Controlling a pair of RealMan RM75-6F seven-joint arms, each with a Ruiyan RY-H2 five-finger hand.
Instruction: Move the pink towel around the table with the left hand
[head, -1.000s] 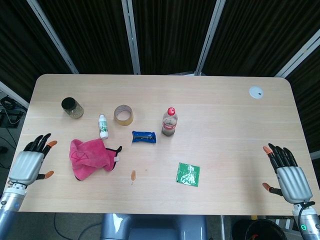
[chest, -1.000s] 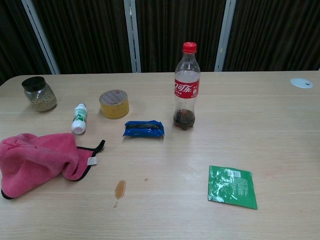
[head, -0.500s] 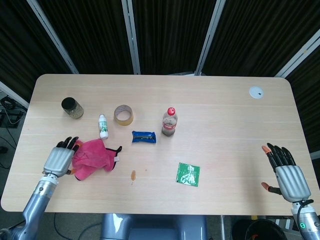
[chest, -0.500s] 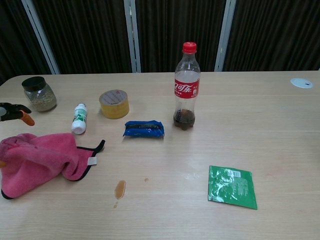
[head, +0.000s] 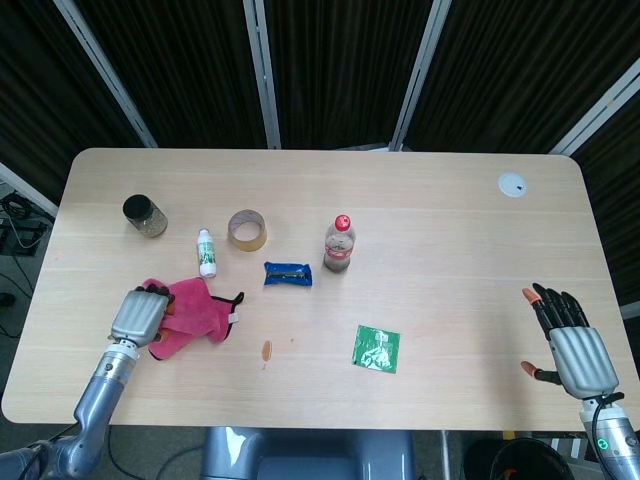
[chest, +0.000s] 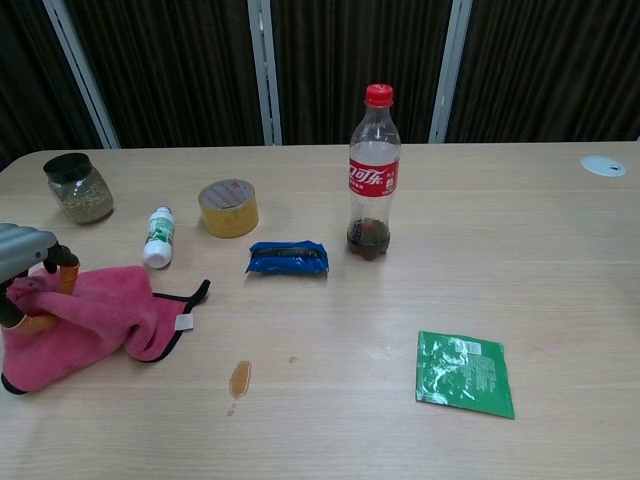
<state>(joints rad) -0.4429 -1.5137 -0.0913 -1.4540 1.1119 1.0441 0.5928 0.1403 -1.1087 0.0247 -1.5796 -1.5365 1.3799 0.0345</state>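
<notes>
The pink towel (head: 192, 313) (chest: 95, 320) lies crumpled on the left front part of the table, with a dark trimmed edge and a small white tag. My left hand (head: 140, 314) (chest: 28, 272) sits on the towel's left end, fingers curled down into the cloth and gripping a fold. My right hand (head: 570, 340) hovers at the table's right front edge, fingers spread, holding nothing. The chest view does not show the right hand.
Behind the towel stand a small white bottle (head: 206, 253), a tape roll (head: 247, 229) and a dark-lidded jar (head: 145, 215). A blue packet (head: 288, 273), a cola bottle (head: 339, 243) and a green sachet (head: 376, 348) lie mid-table. A brown spill spot (head: 266, 350) is near the towel.
My left hand moved in from the table's left edge onto the towel and curled its fingers into the cloth, bunching its left end. The right hand barely shifted.
</notes>
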